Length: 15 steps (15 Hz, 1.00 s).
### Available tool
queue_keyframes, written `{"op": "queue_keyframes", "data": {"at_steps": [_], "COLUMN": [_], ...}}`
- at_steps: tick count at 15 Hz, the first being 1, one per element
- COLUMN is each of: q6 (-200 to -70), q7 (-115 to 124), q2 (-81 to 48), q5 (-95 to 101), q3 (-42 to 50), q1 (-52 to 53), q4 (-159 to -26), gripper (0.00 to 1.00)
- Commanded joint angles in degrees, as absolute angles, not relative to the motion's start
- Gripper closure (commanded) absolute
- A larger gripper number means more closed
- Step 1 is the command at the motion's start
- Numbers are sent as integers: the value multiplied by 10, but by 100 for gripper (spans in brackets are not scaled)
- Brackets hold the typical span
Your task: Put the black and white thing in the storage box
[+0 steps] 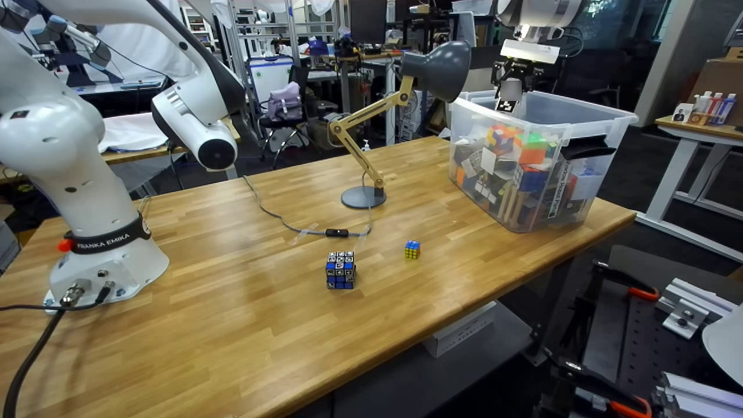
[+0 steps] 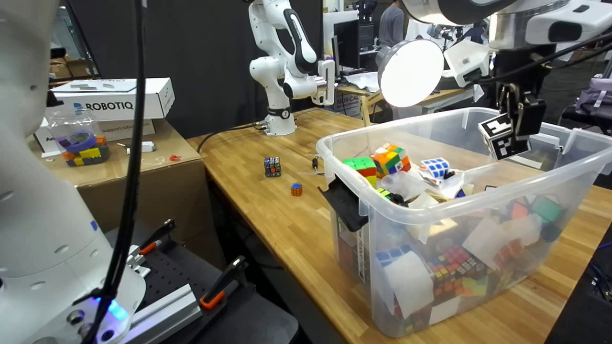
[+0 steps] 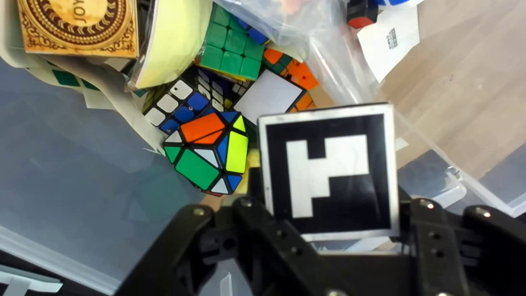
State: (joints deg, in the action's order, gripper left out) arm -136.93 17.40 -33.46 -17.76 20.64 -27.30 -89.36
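The black and white thing is a cube with white block markings; it shows in the wrist view (image 3: 328, 172) and in both exterior views (image 1: 506, 106) (image 2: 501, 135). My gripper (image 2: 519, 119) is shut on it, with one finger on each side in the wrist view (image 3: 331, 197). The cube is tilted and hangs over the open storage box, near rim height. The storage box is a clear plastic bin (image 1: 606, 119) (image 2: 416, 214) on the table. Inside lie several colourful puzzle cubes, papers and plastic bags, partly hidden by the held cube.
A desk lamp (image 1: 363, 197) with a lit head (image 2: 411, 71) stands beside the box. A blue and black patterned cube (image 1: 341, 270) and a tiny coloured cube (image 1: 412, 249) are on the table. Another white arm (image 1: 110, 226) stands at the table's far end.
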Motion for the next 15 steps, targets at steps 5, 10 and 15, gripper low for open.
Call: {"op": "queue_keyframes", "data": {"at_steps": [5,10,15], "q6": [-1323,-1294,-1290], "q7": [208,214,202], "q2": [-386,-382,-360], "q5": [-167,-171,-171], "q3": [199,196,197], "q1": [-287,-293,-296], "q4": [-806,-793,-820], "gripper": [43,0,0]}}
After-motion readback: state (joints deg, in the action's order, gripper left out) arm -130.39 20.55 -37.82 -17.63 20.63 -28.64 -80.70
